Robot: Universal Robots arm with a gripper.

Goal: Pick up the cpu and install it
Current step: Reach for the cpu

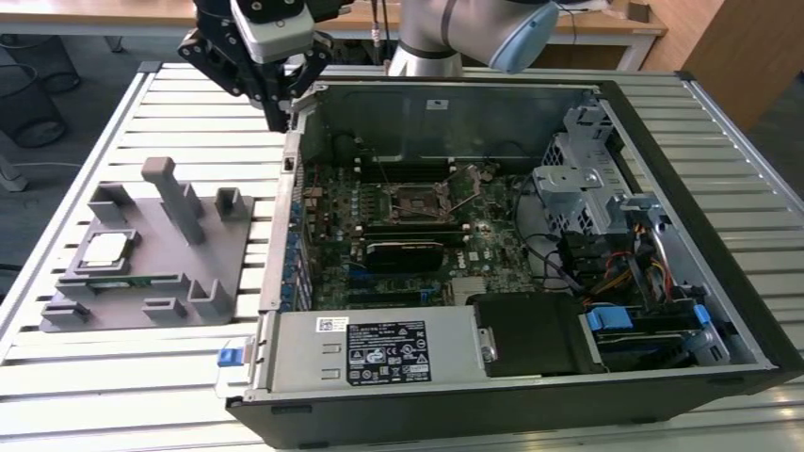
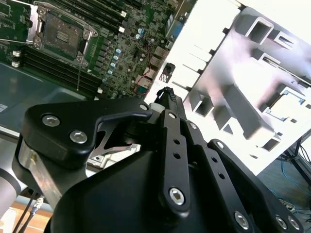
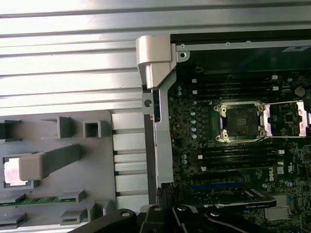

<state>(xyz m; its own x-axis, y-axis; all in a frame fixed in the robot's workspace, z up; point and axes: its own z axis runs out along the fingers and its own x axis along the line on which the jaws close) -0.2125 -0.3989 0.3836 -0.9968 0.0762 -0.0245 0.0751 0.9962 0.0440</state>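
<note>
gripper (image 1: 278,121) hangs over the back corner of the pc case (image 1: 503,400), fingers pinched together on nothing; cpu (image 1: 104,248) sits in the grey holder (image 1: 188,282); socket (image 1: 415,200) lies open

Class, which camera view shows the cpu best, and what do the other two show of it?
The exterior view: the cpu lies with its whole top visible on the grey holder. In the first wrist view a grey post hides part of it; in the second wrist view it is a bright, washed-out patch.

A grey post (image 3: 48,162) partly hides the cpu (image 3: 10,174).
</note>
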